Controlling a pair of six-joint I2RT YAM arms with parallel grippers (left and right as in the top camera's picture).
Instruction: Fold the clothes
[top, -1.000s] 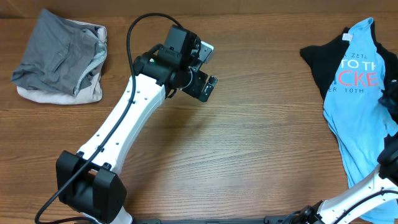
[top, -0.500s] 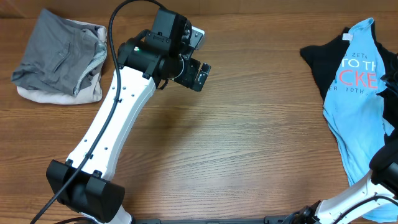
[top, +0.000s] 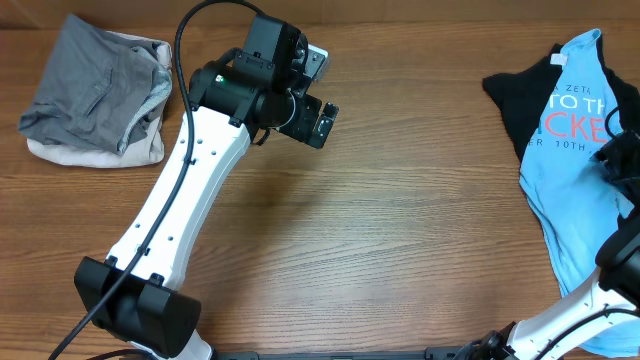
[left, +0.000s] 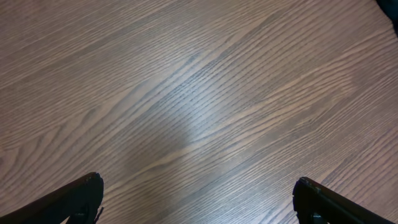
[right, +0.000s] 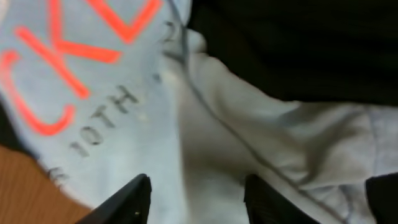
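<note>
The light blue T-shirt (top: 572, 190) with red-and-white lettering lies crumpled at the right edge of the table, on top of a black shirt (top: 512, 100). My right gripper (top: 618, 152) hovers over the T-shirt's right side. In the right wrist view its jaws (right: 198, 180) stand apart just above the pale blue cloth (right: 124, 112), with dark fabric (right: 298, 43) beyond. My left gripper (top: 322, 118) hangs wide open over bare wood at the upper middle; in the left wrist view nothing lies between its fingers (left: 198, 183).
A grey garment (top: 95, 85) lies on a cream piece (top: 140, 145) at the far left corner. The left arm's white link (top: 180, 210) slants across the left half of the wooden table (top: 400, 230).
The right gripper's jaws have spread apart over the blue T-shirt. The left arm swung a little to the left and back, then stayed still, gripper open throughout.
</note>
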